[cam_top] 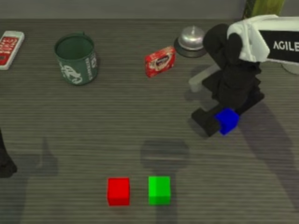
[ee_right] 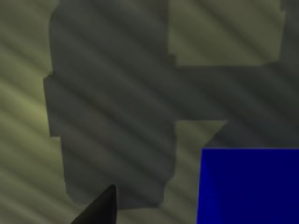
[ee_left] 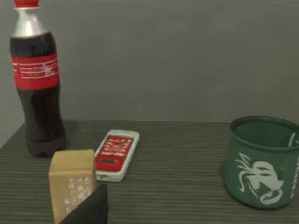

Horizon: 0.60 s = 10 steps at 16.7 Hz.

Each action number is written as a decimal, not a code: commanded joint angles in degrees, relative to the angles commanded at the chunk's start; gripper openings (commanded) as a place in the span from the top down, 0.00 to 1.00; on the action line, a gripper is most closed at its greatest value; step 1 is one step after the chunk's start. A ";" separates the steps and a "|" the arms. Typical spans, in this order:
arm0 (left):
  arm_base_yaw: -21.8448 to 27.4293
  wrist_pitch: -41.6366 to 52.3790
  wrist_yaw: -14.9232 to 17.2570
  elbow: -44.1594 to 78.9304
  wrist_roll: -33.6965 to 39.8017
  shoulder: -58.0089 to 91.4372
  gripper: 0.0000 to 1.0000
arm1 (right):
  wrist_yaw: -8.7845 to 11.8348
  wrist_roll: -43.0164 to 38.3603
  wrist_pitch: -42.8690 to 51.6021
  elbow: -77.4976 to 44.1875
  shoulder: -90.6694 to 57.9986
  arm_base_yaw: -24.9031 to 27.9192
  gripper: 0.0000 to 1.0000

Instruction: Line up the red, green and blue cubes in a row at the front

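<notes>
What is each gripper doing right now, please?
Left gripper: at the table's left edge, barely in view; cannot be told.
Right gripper: at the table's right side, just above and beside the blue cube, not yet holding it.

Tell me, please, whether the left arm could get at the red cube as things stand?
Probably yes: the red cube sits at the front with bare table toward the left gripper; only the green cube is beside it, on the far side.
</notes>
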<state>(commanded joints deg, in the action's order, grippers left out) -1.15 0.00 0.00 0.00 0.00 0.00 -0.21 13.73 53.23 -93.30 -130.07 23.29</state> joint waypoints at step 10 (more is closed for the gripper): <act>0.00 0.00 0.00 0.00 0.00 0.00 0.00 | 0.00 0.00 0.00 0.00 0.00 0.00 1.00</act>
<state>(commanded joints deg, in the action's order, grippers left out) -1.15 0.00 0.00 0.00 0.00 0.00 -0.21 13.73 53.23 -93.30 -130.07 23.29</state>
